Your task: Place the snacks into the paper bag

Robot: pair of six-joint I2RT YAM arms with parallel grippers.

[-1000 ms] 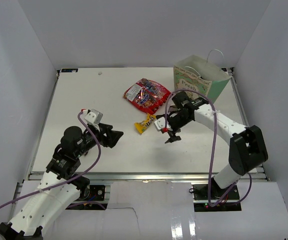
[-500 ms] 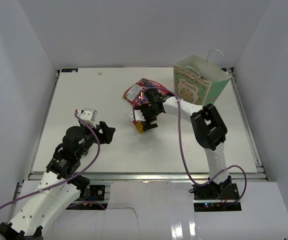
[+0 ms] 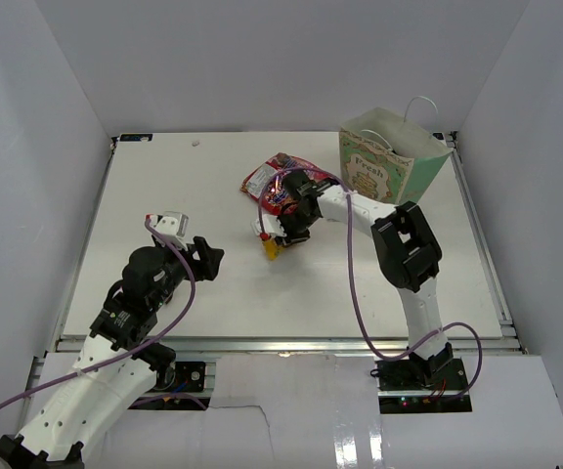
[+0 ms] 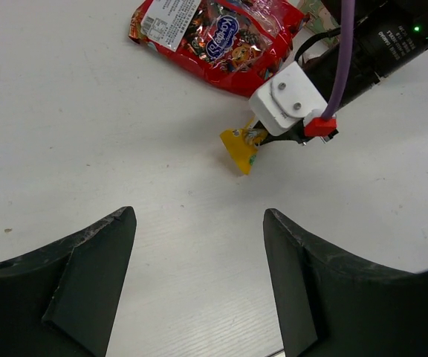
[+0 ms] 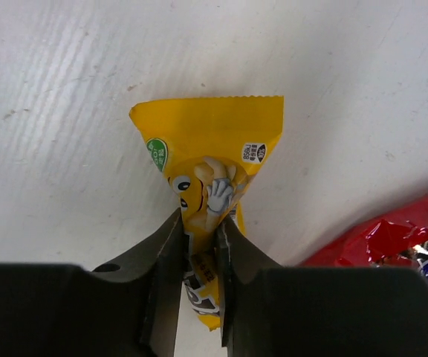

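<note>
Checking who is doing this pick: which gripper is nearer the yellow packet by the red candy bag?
Right. The right gripper is shut on the yellow packet, pinching its lower end. The left gripper hangs open, well apart from it, to its left in the top view.

Glossy plastic yellow pkt, crinkly shiny red candy bag & matt white table.

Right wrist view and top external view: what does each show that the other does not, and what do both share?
Only the right wrist view shows the right gripper's fingers pinching the small yellow glossy packet and its printed cartoon face. Only the top external view shows the pale mint-green paper gift bag and the left gripper. Both show the packet, the large red crinkly candy bag and the white table.
</note>
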